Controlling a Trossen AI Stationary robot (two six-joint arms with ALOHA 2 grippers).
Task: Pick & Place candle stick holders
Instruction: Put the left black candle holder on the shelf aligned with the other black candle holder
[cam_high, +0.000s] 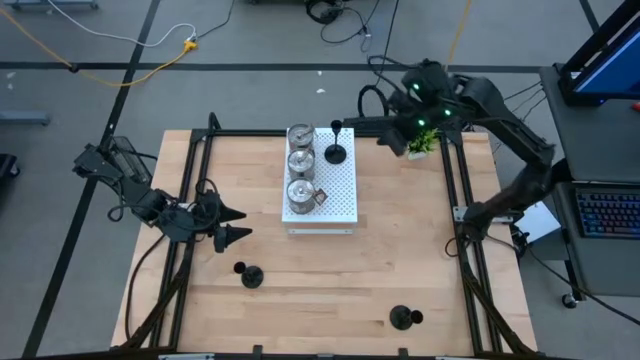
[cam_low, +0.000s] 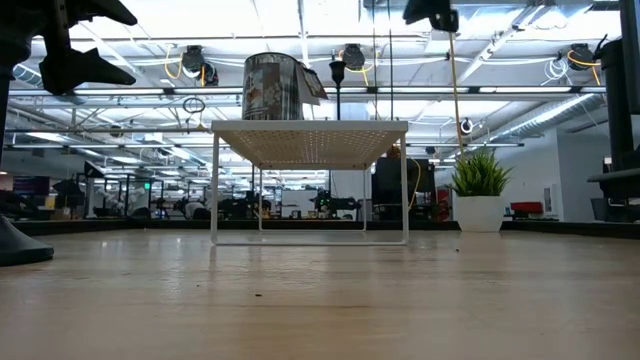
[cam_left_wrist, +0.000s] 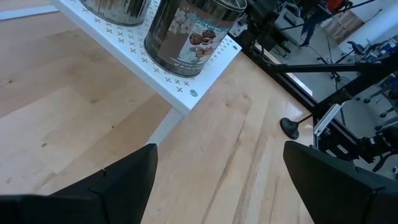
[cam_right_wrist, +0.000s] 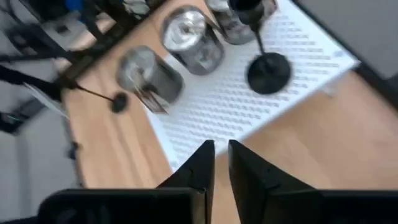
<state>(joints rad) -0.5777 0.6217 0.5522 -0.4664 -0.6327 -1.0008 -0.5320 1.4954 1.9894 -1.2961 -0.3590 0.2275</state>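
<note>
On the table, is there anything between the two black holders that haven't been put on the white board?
No. In the high view, only bare wood runs from the black holder near the left gripper to the black holder by the front edge.

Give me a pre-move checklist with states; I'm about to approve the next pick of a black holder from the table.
1. Left gripper jaws open and empty: ok.
2. Right gripper jaws nearly shut, holding nothing: ok.
3. Right gripper off the white board, near the potted plant: ok.
4. One black holder upright on the board beside three silver cups: ok.
5. Two black holders on the table: one near the left gripper, one at the front edge; each upright: cannot tell.
6. Clear path from left gripper to nearest holder: ok.
</note>
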